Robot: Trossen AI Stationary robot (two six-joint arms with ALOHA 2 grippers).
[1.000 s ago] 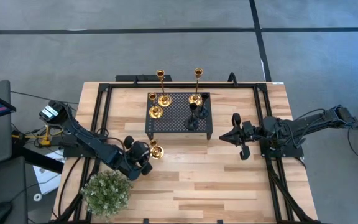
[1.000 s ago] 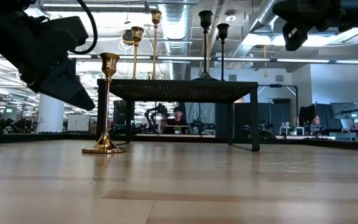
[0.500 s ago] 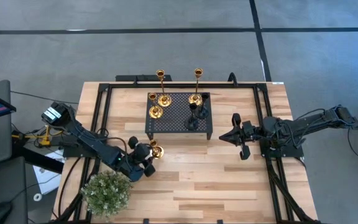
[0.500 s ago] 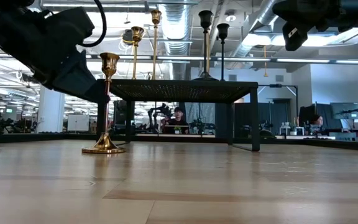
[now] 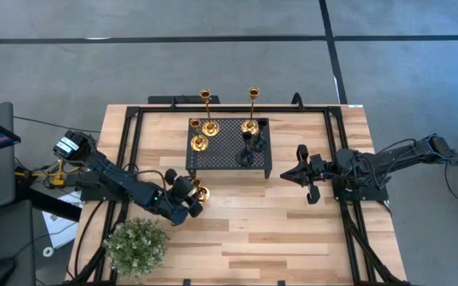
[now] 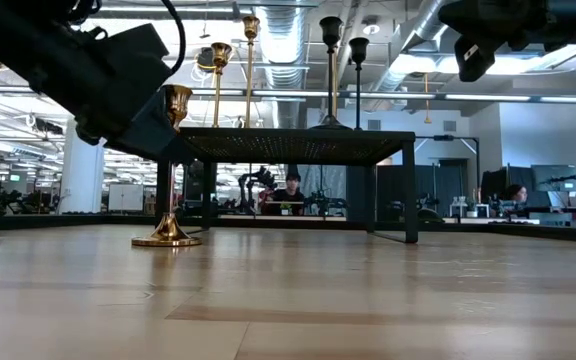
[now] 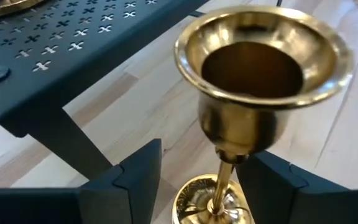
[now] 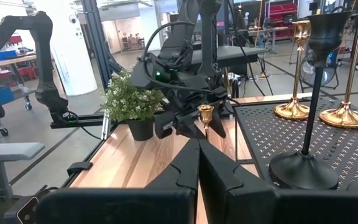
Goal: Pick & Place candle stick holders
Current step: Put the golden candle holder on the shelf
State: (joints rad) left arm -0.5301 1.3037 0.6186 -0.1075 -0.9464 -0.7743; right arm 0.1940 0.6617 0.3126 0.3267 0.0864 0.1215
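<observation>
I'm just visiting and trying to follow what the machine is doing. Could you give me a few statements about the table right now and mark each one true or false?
1. The left gripper has its fingers open on either side of a gold candle holder standing on the wooden table. True.
2. That gold candle holder is lying on its side. False: it stands upright on its round base.
3. The right gripper is shut and holds nothing. True.
4. The black perforated stand carries no candle holders. False: gold and black ones stand on it.
5. The potted plant sits on top of the stand. False: it sits on the table near the left arm.
</observation>
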